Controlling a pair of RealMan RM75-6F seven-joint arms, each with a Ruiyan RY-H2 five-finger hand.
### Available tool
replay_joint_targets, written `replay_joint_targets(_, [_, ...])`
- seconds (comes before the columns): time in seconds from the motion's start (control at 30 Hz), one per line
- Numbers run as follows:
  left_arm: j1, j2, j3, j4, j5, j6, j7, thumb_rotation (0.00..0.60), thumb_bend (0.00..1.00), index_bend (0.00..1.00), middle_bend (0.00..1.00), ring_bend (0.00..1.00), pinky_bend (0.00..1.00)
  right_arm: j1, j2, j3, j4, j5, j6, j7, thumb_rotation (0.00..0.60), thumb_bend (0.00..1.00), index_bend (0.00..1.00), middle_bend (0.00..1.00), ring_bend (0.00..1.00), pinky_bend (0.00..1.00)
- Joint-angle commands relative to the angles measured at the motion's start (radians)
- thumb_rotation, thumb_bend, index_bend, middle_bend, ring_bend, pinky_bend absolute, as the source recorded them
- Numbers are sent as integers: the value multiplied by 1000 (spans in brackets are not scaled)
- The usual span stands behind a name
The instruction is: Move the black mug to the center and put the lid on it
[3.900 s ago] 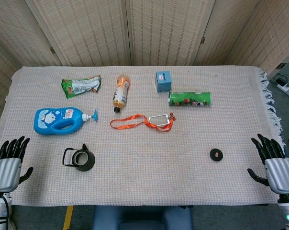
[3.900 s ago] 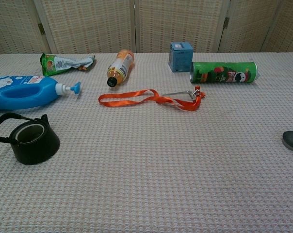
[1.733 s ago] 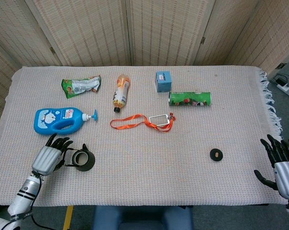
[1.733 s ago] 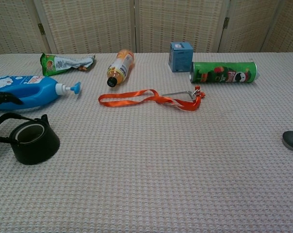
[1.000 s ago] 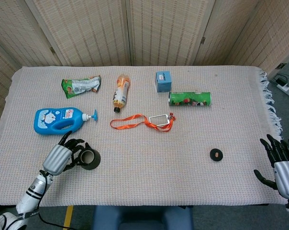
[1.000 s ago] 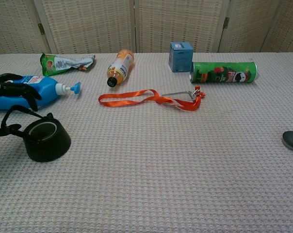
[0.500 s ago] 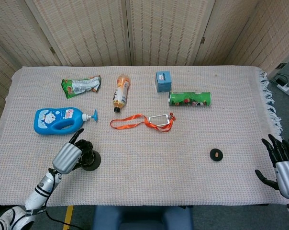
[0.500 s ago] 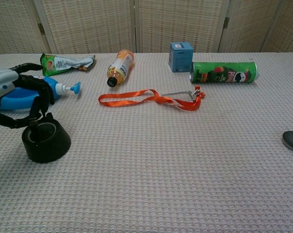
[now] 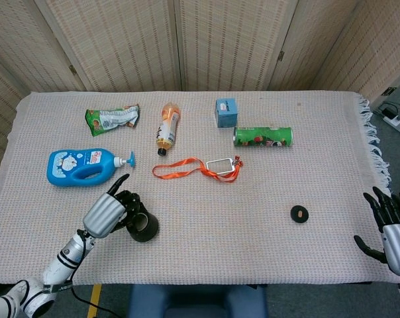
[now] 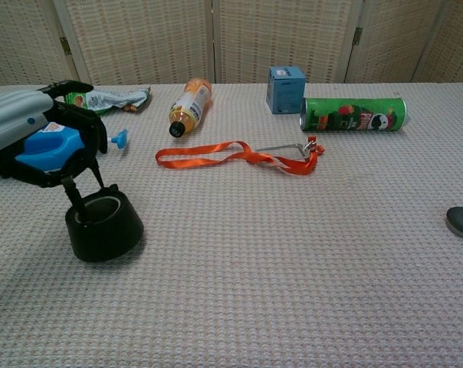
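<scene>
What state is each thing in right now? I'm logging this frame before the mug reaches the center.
black mug: upright, uncovered, left of center.
lid: flat on the cloth, apart from the mug.
left hand: fingers on the mug.
right hand: holding nothing, fingers spread.
orange bottle: lying down.
green can: on its side.
blue detergent bottle: lying flat.

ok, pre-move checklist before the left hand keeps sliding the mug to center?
1. Left hand holds the black mug by its handle: ok.
2. Mug upright, mouth open on top: ok.
3. Mug at center: not ok, it sits left of the middle of the table.
4. Path rightward along the front: ok, the orange lanyard lies further back.
5. Lid reachable on the cloth, apart from the mug: ok.
6. Right hand free, fingers spread at the table's right edge: ok.
</scene>
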Motion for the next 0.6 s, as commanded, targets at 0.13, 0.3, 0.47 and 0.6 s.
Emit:
replay_joint_targets(0.13, [-47, -1, -18, -57, 18, -29, 43, 600, 521, 607, 419, 395, 0, -4, -3, -2, 6, -1, 5, 5, 600, 268, 0, 0, 68, 0])
replay_joint_targets(0.3, [-101, -37, -50, -87, 18, -70, 84, 600, 522, 608, 420, 395, 0, -8, -6, -3, 12, -1, 8, 11, 600, 268, 0, 0, 69, 0])
replay_joint_targets(0.47, [-169, -89, -94, -85, -9, -141, 135, 600, 524, 609, 419, 395, 0, -6, -6, -3, 16, -3, 6, 13, 600, 268, 0, 0, 74, 0])
replay_joint_targets(0.6, [-217, -122, -123, -78, -32, -187, 161, 600, 526, 609, 420, 394, 0, -8, -4, -4, 15, -2, 6, 13, 600, 269, 0, 0, 75, 0])
